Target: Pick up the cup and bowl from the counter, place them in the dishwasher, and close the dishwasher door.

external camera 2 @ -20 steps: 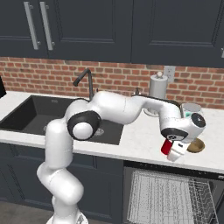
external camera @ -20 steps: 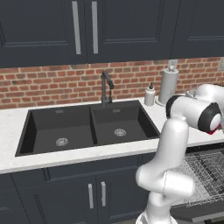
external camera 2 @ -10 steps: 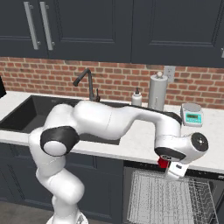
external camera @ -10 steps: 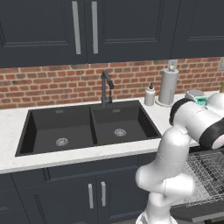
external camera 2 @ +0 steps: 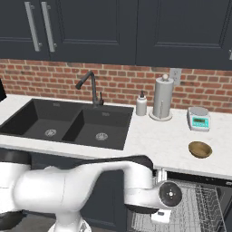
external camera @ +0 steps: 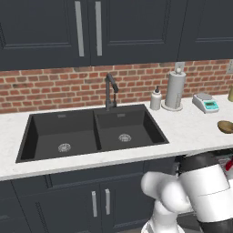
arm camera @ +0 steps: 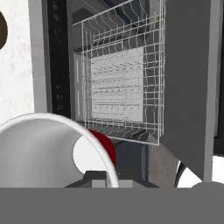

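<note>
Right base view: marbled counter (external camera 2: 149, 140) (brick wall behind) bears bowl (external camera 2: 200, 149).

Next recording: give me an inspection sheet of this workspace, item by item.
Surface: white marbled counter with a black double sink.
Job's things: brown bowl on the counter, right of the sink; red cup held low beside the open dishwasher's wire rack.
Clutter: paper-towel roll, soap bottle, small scale along the brick wall.
Grippers: gripper shut on the cup.
Cables: nothing seen.
Surroundings: dark cabinets above, faucet behind the sink.
</note>
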Tool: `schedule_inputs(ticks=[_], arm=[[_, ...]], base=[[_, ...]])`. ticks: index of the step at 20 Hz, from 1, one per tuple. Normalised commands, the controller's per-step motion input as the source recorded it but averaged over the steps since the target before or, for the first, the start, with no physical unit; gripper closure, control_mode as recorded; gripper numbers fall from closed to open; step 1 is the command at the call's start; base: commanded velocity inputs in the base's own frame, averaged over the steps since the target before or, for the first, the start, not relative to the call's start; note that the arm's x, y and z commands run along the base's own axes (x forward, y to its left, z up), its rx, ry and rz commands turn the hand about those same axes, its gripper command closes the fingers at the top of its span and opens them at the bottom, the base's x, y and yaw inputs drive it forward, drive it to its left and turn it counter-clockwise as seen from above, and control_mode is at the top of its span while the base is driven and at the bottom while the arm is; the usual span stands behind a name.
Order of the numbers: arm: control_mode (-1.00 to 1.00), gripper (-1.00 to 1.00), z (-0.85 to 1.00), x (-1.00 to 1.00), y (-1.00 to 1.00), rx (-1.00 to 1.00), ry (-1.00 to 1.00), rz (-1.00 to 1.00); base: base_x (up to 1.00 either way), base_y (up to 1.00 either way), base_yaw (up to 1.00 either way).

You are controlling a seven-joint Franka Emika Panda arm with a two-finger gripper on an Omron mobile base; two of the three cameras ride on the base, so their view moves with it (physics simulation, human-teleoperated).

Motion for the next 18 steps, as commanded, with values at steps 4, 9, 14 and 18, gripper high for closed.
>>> schedule_inputs(ticks=[4, 9, 14, 18], arm=[[-1.00, 1.00, -0.37, -0.19, 0.62, -0.19, 0.19, 0.01], [-1.00, 1.00, -0.15, 0.05, 0.39, -0.06, 0.41, 0.00], [-1.00, 1.00, -0.14, 0.01, 0.07, 0.00, 0.26, 0.00], [-1.00, 1.00, -0.25, -0.11, -0.07, 0.05, 0.00, 0.00]], base=[[0.00, 0.00, 0.00], [0.00, 0.00, 0.00], [0.00, 0.00, 0.00], [0.00, 0.00, 0.00]])
